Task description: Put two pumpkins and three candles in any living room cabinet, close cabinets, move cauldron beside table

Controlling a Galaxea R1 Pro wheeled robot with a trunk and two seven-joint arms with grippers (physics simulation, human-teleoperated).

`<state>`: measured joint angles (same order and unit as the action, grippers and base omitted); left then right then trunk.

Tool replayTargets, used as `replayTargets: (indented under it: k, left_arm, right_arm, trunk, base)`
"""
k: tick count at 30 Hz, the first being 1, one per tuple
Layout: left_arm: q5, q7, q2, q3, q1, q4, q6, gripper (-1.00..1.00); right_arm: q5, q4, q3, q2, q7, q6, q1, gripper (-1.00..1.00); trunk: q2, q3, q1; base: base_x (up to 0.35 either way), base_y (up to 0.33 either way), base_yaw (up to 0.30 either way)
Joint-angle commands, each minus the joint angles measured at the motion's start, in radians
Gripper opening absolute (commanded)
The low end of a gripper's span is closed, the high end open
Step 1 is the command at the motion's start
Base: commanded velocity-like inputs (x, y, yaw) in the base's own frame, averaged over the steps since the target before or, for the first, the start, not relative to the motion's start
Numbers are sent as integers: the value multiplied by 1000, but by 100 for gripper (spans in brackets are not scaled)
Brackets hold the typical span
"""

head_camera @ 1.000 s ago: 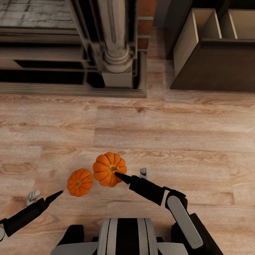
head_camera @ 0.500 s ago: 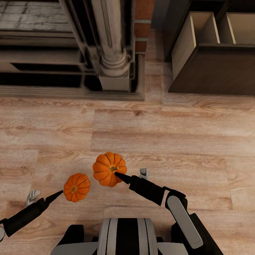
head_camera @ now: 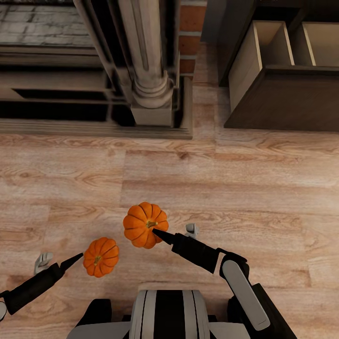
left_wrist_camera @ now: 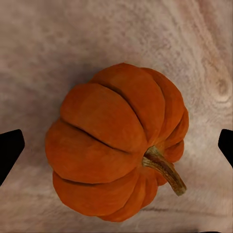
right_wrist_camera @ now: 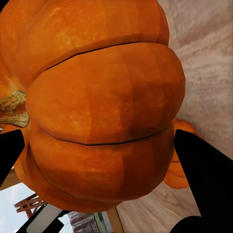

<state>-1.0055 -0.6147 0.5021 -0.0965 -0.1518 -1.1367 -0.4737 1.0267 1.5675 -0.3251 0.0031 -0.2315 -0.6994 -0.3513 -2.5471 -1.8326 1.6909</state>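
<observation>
One orange pumpkin (head_camera: 143, 223) hangs above the floor with my right gripper (head_camera: 173, 231) shut on it; in the right wrist view this pumpkin (right_wrist_camera: 102, 107) bulges between the two dark fingers (right_wrist_camera: 206, 179). The other pumpkin (head_camera: 100, 257) lies on the wood floor just ahead of my left gripper (head_camera: 62, 260), which is open. Seen from the left wrist, that pumpkin (left_wrist_camera: 111, 150) sits stem-up on the floor, centred between the spread fingertips (left_wrist_camera: 9, 150) without touching them. The dark brown cabinet (head_camera: 282, 101) stands at the upper right with a beige-lined drawer pulled open. Candles and cauldron are out of view.
A brick fireplace with a pale stone column (head_camera: 148, 70) and a raised hearth step (head_camera: 94, 128) fills the upper left. Bare wood floor (head_camera: 212, 179) stretches between me and the cabinet.
The whole picture has slid downward, so the camera moved. The floor pumpkin drifted down and left in view toward my left gripper. Both arms and the held pumpkin kept their places.
</observation>
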Motion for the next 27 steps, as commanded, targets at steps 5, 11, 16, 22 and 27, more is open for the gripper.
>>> replayTargets:
  k: [5,11,16,22,27]
  left_arm:
    - [-1,25,-1,0,0,0,6,100]
    - [-1,31,-8,1,0,0,11,100]
    - [-1,31,-10,1,0,-1,12,100]
    - [-1,32,-10,1,0,-1,12,100]
    - [0,32,-21,2,0,-1,13,100]
  right_arm:
    - [1,0,0,-1,3,0,0,-100]
    - [1,0,8,-9,-1,-1,0,-100]
    - [1,1,11,-13,-29,-4,0,-100]
    - [3,2,20,-11,-46,-87,0,-100]
    - [3,2,23,-5,-72,-102,0,-100]
  trunk:
    - [0,0,0]
    - [0,0,1]
    - [-2,0,3]
    - [-3,0,6]
    - [-4,0,8]
  base:
    - [3,0,0]
    - [0,0,0]
    - [0,0,0]
    - [0,0,0]
    - [0,0,0]
